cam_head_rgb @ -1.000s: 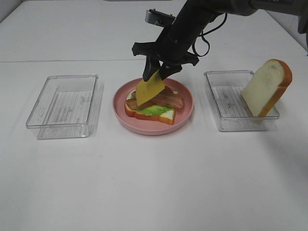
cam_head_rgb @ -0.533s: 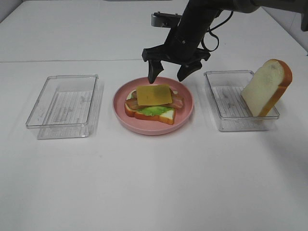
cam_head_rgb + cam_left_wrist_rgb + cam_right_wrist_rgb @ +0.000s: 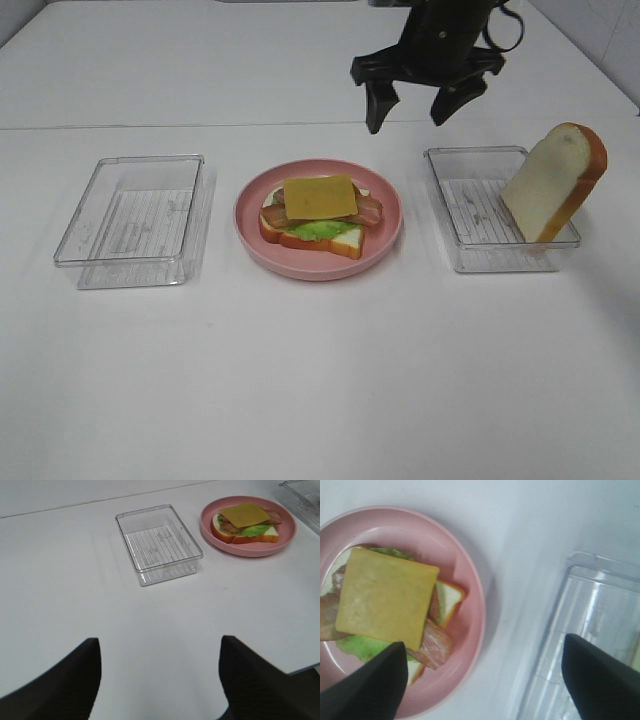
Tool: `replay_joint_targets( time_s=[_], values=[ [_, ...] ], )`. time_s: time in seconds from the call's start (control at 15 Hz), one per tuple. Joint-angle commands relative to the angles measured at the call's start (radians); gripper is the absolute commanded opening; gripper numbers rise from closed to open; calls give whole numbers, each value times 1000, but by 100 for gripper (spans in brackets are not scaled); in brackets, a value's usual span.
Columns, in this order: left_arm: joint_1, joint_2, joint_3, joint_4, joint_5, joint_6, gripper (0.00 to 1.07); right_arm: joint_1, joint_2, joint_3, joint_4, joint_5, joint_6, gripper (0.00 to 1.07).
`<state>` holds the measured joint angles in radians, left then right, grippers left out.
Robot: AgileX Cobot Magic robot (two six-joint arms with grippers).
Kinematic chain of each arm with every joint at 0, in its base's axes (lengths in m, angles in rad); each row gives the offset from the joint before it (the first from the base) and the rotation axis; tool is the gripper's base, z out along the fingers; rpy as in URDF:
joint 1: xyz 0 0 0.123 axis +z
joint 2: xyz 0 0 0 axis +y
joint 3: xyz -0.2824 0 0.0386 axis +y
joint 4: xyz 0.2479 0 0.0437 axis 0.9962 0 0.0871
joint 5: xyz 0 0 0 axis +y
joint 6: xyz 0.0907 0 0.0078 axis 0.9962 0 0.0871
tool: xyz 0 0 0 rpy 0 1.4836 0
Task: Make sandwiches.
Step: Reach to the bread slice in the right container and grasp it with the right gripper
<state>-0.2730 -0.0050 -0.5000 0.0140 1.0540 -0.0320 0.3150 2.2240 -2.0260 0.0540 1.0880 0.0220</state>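
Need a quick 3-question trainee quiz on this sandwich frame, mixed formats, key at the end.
1. True or false: the cheese lies on top of the stack on the pink plate.
2. Where is the spare bread slice? A) flat on the plate B) leaning at the right tray C) in the left tray
3. Fill in: the right gripper hangs above the table with its jaws ____ and nothing between them.

Key: 1 true; 2 B; 3 open
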Motion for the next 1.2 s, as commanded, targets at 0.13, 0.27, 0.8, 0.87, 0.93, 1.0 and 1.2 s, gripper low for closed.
replay_joint_targets(
  time_s=[0.13,0.27,0.8,0.87,0.93,1.0,1.2],
  values=[
    [-1,-23,2,-6,-9,0,65,-108,-85,-3,-11,58,9,79],
    [-1,-23,2,-6,-9,0,65,-192,-138,-3,-13,86,9,79],
    [-1,-23,2,-6,-9,0,65,-361,-130,13,11,201,-64,78],
    [-1,-23,2,-6,-9,0,65,-364,-112,13,19,201,-75,78],
    [-1,-23,2,-6,-9,0,65,-364,-95,13,29,201,-79,78],
    [-1,-23,2,-6,-9,0,65,-364,-80,16,31,201,-84,78],
    [-1,-23,2,-6,-9,0,65,-374,-60,75,30,201,-92,78]
  ],
)
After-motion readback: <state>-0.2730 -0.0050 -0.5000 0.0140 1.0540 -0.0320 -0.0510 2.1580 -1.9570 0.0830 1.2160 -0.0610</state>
